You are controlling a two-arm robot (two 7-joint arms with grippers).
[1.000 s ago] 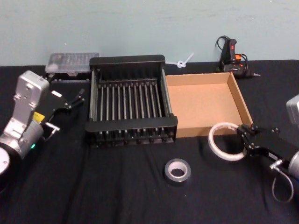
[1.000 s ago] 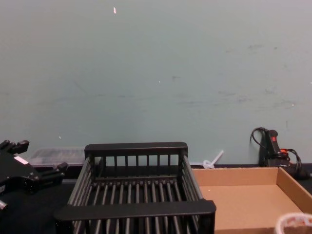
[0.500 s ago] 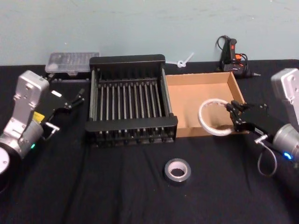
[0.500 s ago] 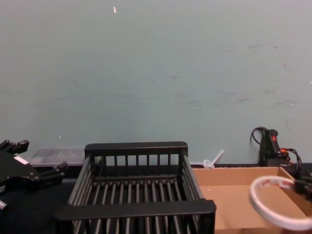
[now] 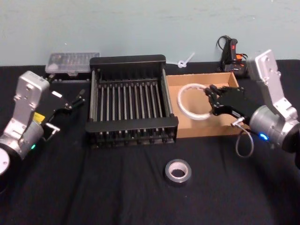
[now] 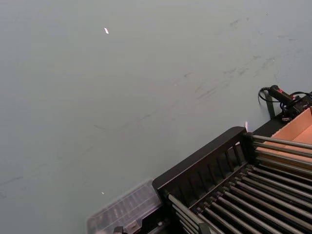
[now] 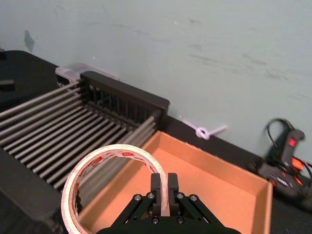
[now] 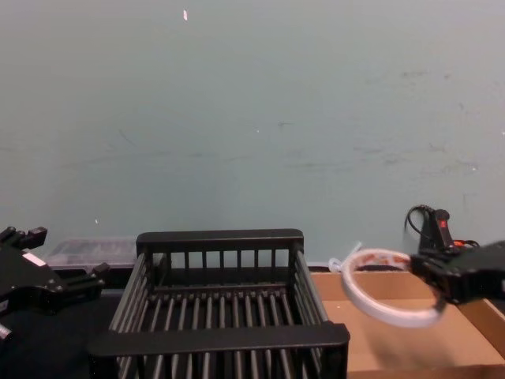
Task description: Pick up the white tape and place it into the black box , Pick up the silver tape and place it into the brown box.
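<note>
Right pincer [image 5: 212, 98], fingers pinched on the rim of the white tape [image 5: 192, 101], holding the ring tilted in the air above the brown box [image 5: 236, 98], close to that box's wall next to the black box [image 5: 131, 127]. Red print on the ring's inner core too small to read. No contents visible in the brown box or the black box. Silver tape [image 5: 178, 171] flat on the black surface [image 5: 93, 187], in front of both boxes. Left pincer [image 5: 75, 101] parked left of the black box, fingers spread, holding nothing.
</note>
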